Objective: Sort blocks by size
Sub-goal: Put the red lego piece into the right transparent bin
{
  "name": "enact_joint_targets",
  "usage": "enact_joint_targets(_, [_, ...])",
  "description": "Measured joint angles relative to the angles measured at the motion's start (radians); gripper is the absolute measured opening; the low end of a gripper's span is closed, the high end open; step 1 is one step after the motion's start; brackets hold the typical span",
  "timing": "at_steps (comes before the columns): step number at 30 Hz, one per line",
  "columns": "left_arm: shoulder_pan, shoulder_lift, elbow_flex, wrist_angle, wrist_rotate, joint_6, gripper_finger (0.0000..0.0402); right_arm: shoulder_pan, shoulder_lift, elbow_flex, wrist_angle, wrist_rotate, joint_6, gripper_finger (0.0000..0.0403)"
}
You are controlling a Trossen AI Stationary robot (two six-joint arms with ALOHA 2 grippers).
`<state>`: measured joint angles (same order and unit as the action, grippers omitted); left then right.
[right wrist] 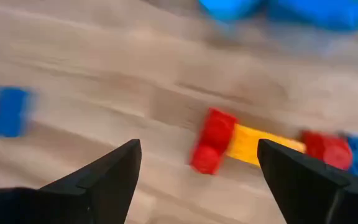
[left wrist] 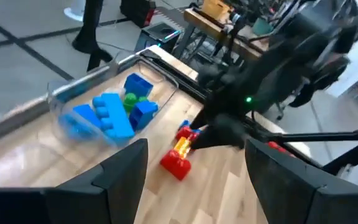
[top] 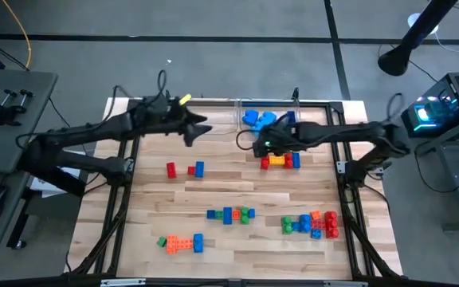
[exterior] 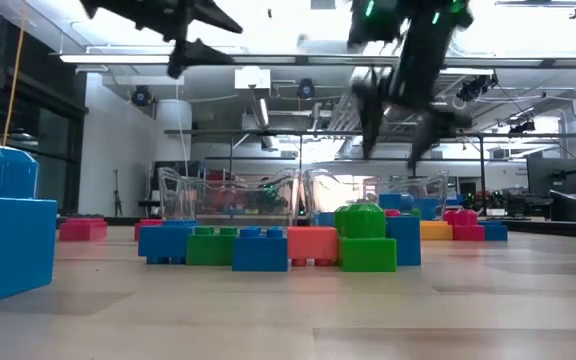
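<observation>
Five loose groups of blocks lay on the wooden table: a red-yellow-blue row toward the far side, two red cubes and a blue one left of centre, a blue-green row mid-table, an orange-and-blue cluster near the front, and a mixed heap at front right. Large blue blocks sat in a clear bin at the far edge. Right gripper: jaws wide, empty, above the red-yellow-blue row's left end. Left gripper: jaws parted, empty, raised near the bin.
</observation>
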<state>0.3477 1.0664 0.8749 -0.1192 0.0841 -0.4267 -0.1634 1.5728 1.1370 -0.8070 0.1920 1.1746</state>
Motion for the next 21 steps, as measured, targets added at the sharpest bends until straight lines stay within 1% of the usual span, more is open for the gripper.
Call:
enact_joint_targets(2, [-0.004, -0.037, -0.039, -0.005, -0.007, -0.029, 0.0252, -0.011, 0.063, 0.000, 0.006, -0.014, 0.003, 0.0318])
enact_joint_targets(5, [-0.008, -0.066, -0.073, -0.003, -0.008, -0.048, 0.0252, -0.020, 0.143, 0.034, 0.015, -0.032, -0.018, 0.0318])
enact_joint_targets(10, [-0.008, -0.066, -0.093, -0.011, -0.008, -0.097, 0.0252, -0.022, 0.251, 0.092, 0.010, -0.047, -0.053, 0.0318])
enact_joint_targets(16, [-0.009, -0.061, -0.092, -0.002, -0.008, -0.132, 0.0252, -0.022, 0.300, 0.115, -0.029, -0.054, -0.062, 0.0311])
enact_joint_targets(21, [-0.009, -0.061, -0.092, 0.002, -0.008, -0.146, 0.0252, -0.021, 0.303, 0.116, -0.027, -0.046, -0.075, 0.0276])
